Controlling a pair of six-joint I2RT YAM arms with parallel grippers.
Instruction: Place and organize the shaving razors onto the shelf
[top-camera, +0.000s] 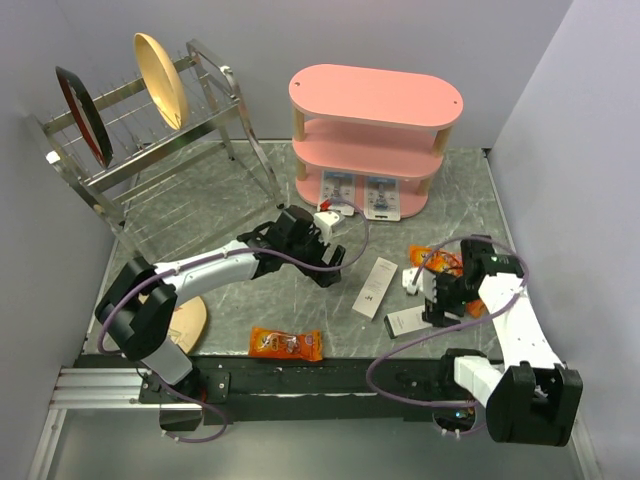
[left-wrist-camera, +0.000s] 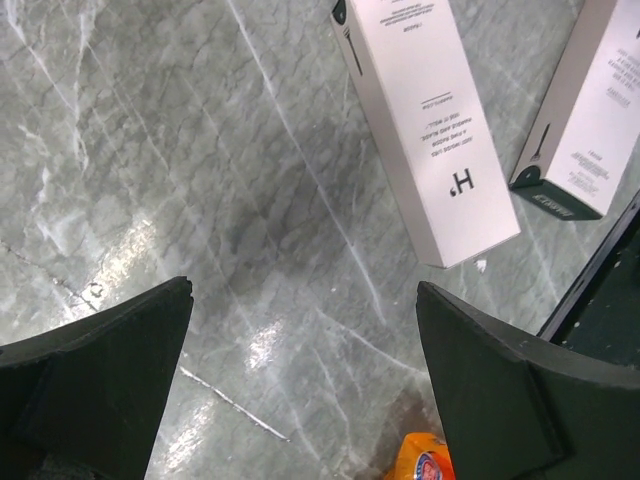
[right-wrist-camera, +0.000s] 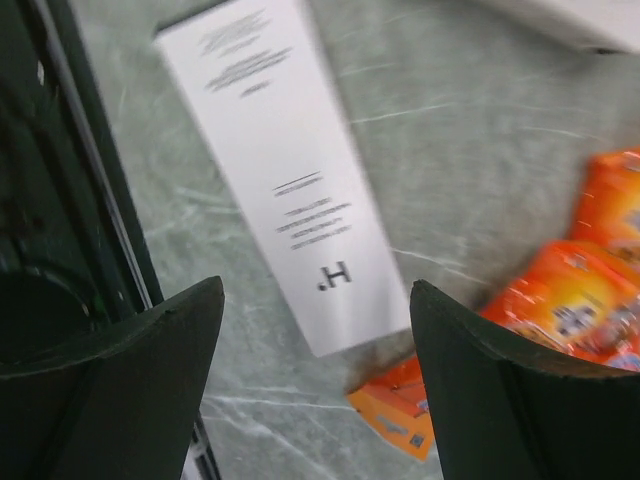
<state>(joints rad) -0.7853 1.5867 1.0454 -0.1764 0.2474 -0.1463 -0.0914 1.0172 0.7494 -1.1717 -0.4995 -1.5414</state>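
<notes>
Grey marbled desk (top-camera: 290, 300) is bounded by pale walls, with the pink shelf (top-camera: 376, 97) set at the far side. Both shaving razors (top-camera: 338, 190) are seen lying flat and side by side on its lowest board, labels up. This arrangement is judged to be the intended tidy end state. The left end effector (left-wrist-camera: 303, 290) is held with fingers spread and nothing between them, just to the near side of the left razor pack and apart from it. The right end effector (right-wrist-camera: 315, 290) is likewise spread and empty. It is poised over a white box (right-wrist-camera: 290, 180) well to the near right of the shelf, among orange snack packets (right-wrist-camera: 580, 300).
</notes>
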